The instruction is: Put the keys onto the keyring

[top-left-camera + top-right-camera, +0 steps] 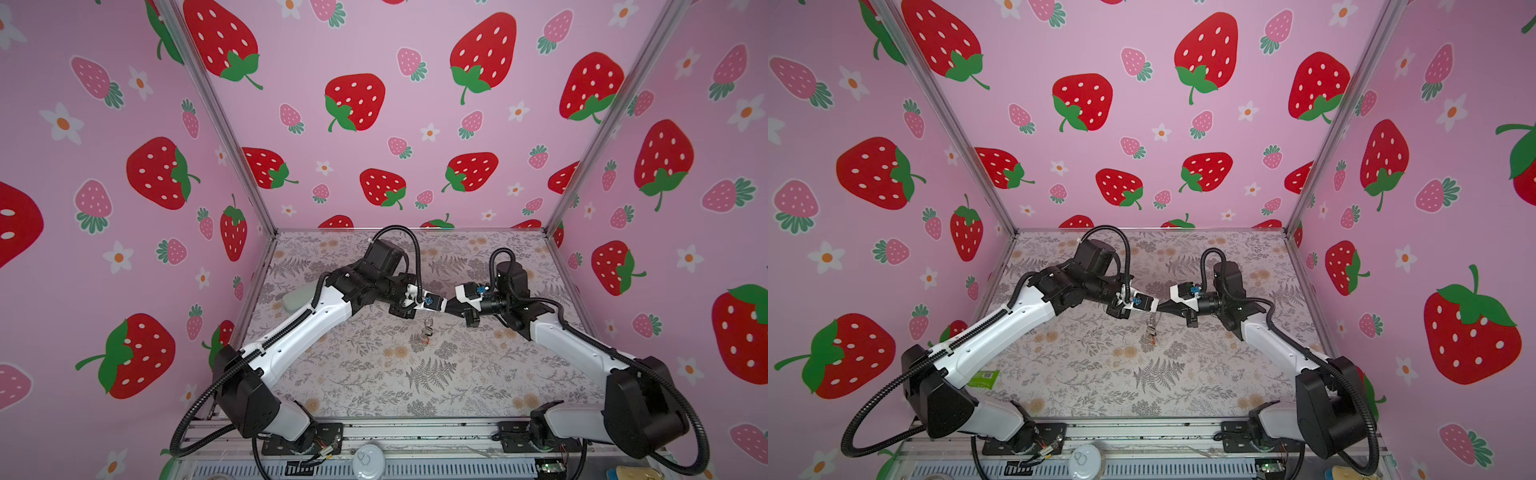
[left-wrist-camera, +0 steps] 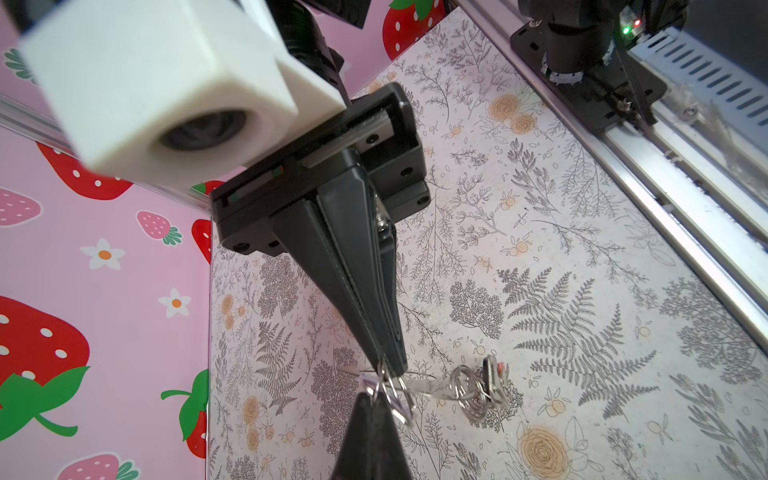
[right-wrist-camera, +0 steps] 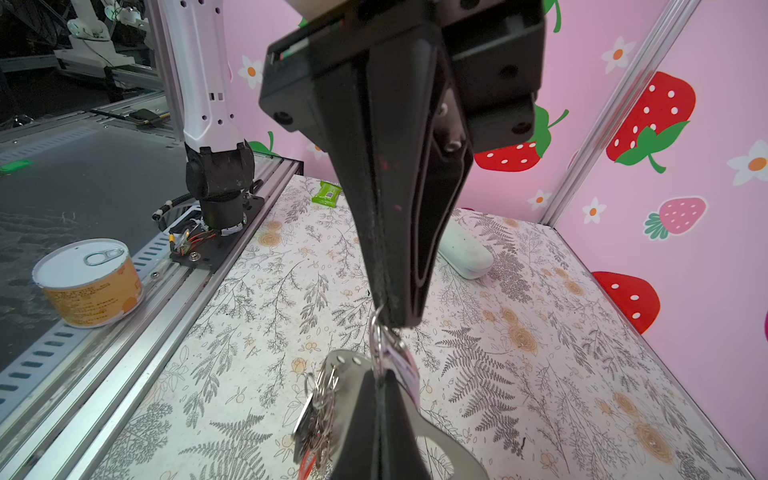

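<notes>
Keys (image 1: 427,331) hang in a small bunch right under the spot where the two claws meet, over the middle of the table (image 1: 374,382); both top views agree (image 1: 1151,332). The left claw (image 1: 432,312) reaches in from the left and the right claw (image 1: 444,309) from the right, tips all but touching. A pale case (image 1: 297,299) lies far left, partly behind the left arm. A green packet (image 1: 984,379) lies at the near left edge. A can (image 1: 368,457) stands off the table on the near frame.

Left wrist view: the keyring (image 2: 392,395) sits between the two tips. The right claw (image 2: 390,365) is clenched on its thin metal ring, and the left claw (image 2: 371,401) likewise. The remaining keys (image 2: 492,380), one red-tagged, dangle alongside.

Right wrist view: the keyring (image 3: 376,336) spans from the left claw (image 3: 395,320) to the right claw (image 3: 376,380), both pinched tight on it. A lilac tag (image 3: 405,368) lies against the ring. The taupe strap (image 3: 446,440) curves below, with the key bunch (image 3: 316,415) beside it. Whether the bunch touches the table cannot be determined.
</notes>
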`<state>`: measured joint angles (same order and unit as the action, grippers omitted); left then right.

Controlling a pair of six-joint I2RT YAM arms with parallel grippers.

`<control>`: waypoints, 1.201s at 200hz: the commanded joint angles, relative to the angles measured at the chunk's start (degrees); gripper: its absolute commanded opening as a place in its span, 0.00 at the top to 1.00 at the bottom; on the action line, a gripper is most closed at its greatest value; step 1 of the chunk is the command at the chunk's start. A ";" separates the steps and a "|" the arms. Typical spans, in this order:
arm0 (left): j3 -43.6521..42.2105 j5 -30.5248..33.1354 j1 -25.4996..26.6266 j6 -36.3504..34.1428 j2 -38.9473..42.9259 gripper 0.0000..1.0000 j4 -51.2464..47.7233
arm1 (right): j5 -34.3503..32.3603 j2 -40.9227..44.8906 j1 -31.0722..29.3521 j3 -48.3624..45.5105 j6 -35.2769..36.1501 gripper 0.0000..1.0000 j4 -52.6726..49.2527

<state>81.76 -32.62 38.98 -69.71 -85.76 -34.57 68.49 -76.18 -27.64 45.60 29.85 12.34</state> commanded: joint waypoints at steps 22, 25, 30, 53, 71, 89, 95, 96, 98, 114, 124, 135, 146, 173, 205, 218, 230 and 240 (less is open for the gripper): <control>5.54 -2.30 -0.09 -2.18 -3.19 1.00 0.79 | 4.73 -0.04 -0.99 1.07 3.23 1.00 0.09; 5.69 -2.33 -0.18 -2.09 -3.31 1.00 0.62 | 4.66 0.02 -1.01 1.01 3.22 1.00 0.20; 5.98 -2.61 -0.19 -2.08 -3.64 1.00 0.56 | 4.51 0.10 -1.01 0.83 3.23 1.00 0.44; 6.57 -2.64 -0.13 -1.92 -4.27 1.00 -0.23 | 4.28 0.44 -1.03 0.45 3.10 1.00 1.38; 7.07 -2.56 -0.13 -1.33 -4.76 0.95 -0.42 | 4.29 0.33 -1.01 0.13 1.76 1.00 3.50; 7.61 -2.36 -0.13 -0.57 -5.20 0.83 -1.07 | 4.11 0.47 -0.96 -0.89 -1.31 1.00 8.10; 7.72 -2.28 -0.10 -0.13 -5.23 0.79 -1.03 | 4.20 0.42 -0.93 -1.56 -2.94 1.00 10.45; 7.67 -2.27 -0.12 -0.10 -5.22 0.79 -0.98 | 4.24 0.42 -0.93 -1.70 -3.25 1.00 10.84; 7.66 -2.23 -0.11 0.03 -5.35 0.77 -0.97 | 4.27 0.42 -0.93 -1.91 -3.75 1.00 11.63; 8.00 -2.16 -0.10 1.14 -5.58 0.70 -0.82 | 4.61 0.16 -0.93 -3.01 -7.17 1.00 16.92; 8.36 -2.10 -0.13 1.69 -5.80 0.66 -0.83 | 4.64 -0.10 -0.93 -3.14 -8.61 1.00 18.60; 8.84 -2.10 -0.11 2.53 -6.09 0.62 -0.91 | 4.69 -0.32 -0.92 -3.35 -9.73 1.00 20.07; 9.11 -1.57 -0.16 3.39 -6.41 0.59 -0.73 | 4.59 -0.47 -0.84 -3.65 -10.43 1.00 21.42; 9.89 1.42 -0.53 7.07 -7.55 0.47 0.90 | 3.26 -0.80 -0.71 -4.86 -13.81 1.00 27.72; 9.88 1.25 -3.08 13.48 -7.81 0.33 5.57 | 1.65 -1.69 -0.28 -5.20 -17.06 1.00 34.05; 9.39 0.60 -4.64 16.91 -7.39 0.12 8.05 | 1.21 -2.03 -0.05 -5.26 -18.27 1.00 36.21; 9.18 -0.24 -5.85 18.75 -7.00 0.01 9.02 | 0.88 -2.45 0.15 -5.21 -20.35 1.00 39.13; 8.94 0.42 -6.54 20.55 -6.58 0.01 9.85 | 0.57 -2.84 0.38 -5.42 -22.63 1.00 42.37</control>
<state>89.41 -30.76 34.30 -55.48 -93.36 -28.40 69.54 -78.28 -27.81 40.53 12.53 44.18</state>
